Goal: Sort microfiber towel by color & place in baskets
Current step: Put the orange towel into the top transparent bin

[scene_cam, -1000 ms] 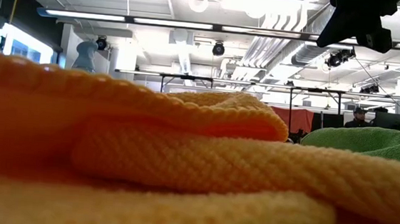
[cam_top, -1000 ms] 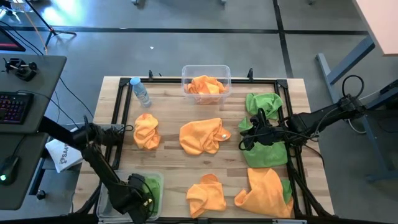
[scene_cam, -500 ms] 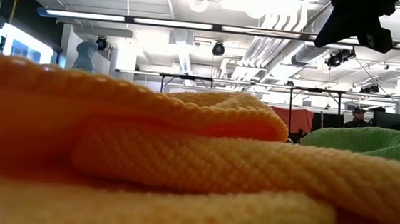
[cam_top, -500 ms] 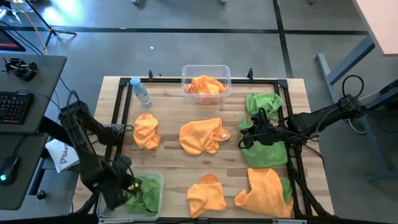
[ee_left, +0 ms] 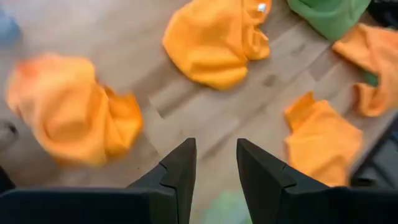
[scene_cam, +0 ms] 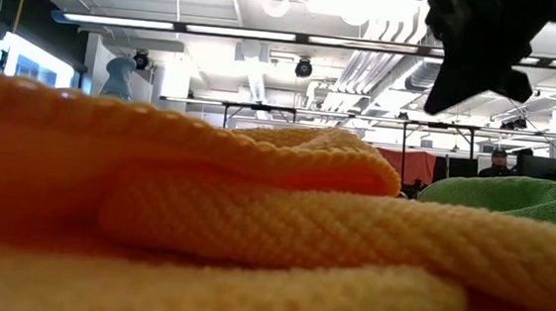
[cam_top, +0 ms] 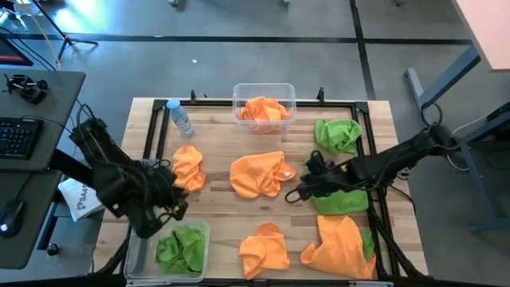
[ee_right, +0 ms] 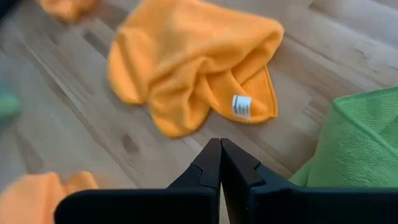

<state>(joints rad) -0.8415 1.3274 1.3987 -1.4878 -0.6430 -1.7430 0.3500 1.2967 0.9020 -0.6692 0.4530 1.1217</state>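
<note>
on the wooden worktop [cam_top: 215,151] we see two clear baskets. the far basket [cam_top: 264,104] at the back edge holds an orange towel [cam_top: 263,109]; the near-left basket [cam_top: 171,249] at the front corner holds a crumpled green towel [cam_top: 181,248].

our left hand [cam_top: 171,206] hangs above the worktop just beyond the near-left basket, beside the small orange towel [cam_top: 188,167] on the left side. in the left wrist view its two dark fingers [ee_left: 179,171] stand a little apart with nothing between them, bare wood showing in the gap.

our right hand [cam_top: 296,194] reaches in from the right and hovers just beside the big orange towel [cam_top: 259,174] in the middle of the worktop. in the right wrist view its fingers [ee_right: 211,163] are pressed together, empty, with that orange towel and its white tag just ahead and a flat green towel [cam_top: 341,198] at the side.

loose towels on the worktop: another green towel [cam_top: 338,135] bunched near the back right, an orange towel at the front middle [cam_top: 265,249], and an orange towel at the front right [cam_top: 339,247] lying over a bit of green. a small water bottle [cam_top: 180,118] lies near the back left.

in the low view, orange cloth [scene_cam: 203,229] fills the foreground, so we cannot tell much else there.
</note>
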